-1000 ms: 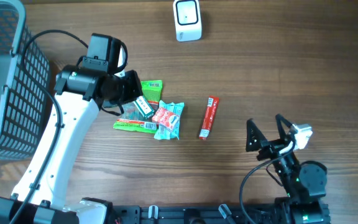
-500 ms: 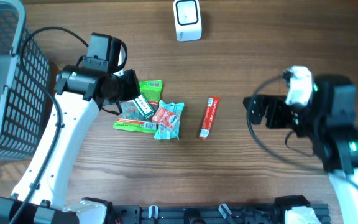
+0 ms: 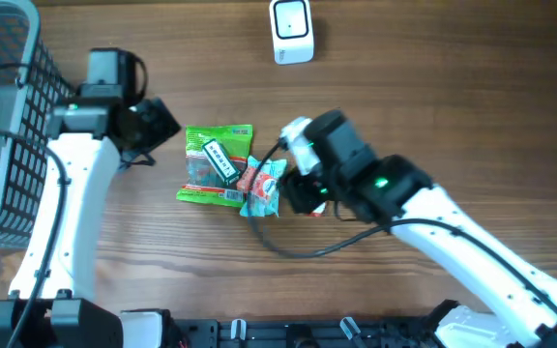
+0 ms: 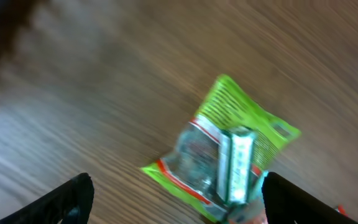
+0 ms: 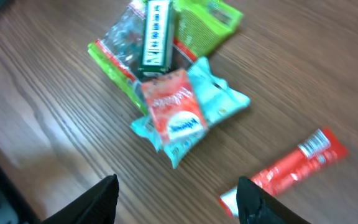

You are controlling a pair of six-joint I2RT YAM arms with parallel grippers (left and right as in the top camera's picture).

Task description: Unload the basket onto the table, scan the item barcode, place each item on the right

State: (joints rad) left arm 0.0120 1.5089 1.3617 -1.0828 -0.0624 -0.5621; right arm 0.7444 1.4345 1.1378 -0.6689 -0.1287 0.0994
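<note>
From overhead, my left arm (image 3: 71,203) rises from the near-left edge as a white link. It bends beside the grey mesh plastic basket (image 3: 13,106) and turns its black wrist to the right, toward the pile of goods. The left gripper (image 4: 178,180) is spread wide with nothing between its fingers (image 4: 79,190), and it hangs above the wood, left of the pile and apart from it. Its wrist view is blurred. My right arm (image 3: 453,227) reaches in from the near-right corner on a long diagonal, with the wrist high over the right side of the pile. The right gripper (image 5: 178,182) stands parted too and holds nothing; in its wrist view, bare wood shows between the two black fingers (image 5: 107,196).

The items to scan lie mid-table. A flat green crinkly snack packet (image 3: 216,166) lies lowest, and a small dark green rectangular box (image 3: 220,161) lies on top of it at a slant. A teal and red foil pouch (image 3: 264,186) touches the packet's right edge. A slim red stick-shaped sachet (image 5: 288,167) lies apart to the pouch's right; overhead it is hidden under my right wrist. The white boxy barcode scanner (image 3: 291,31) stands at the far edge, well apart from the pile. The surface is a brown wood-grain tabletop (image 3: 433,87), which fills every view
</note>
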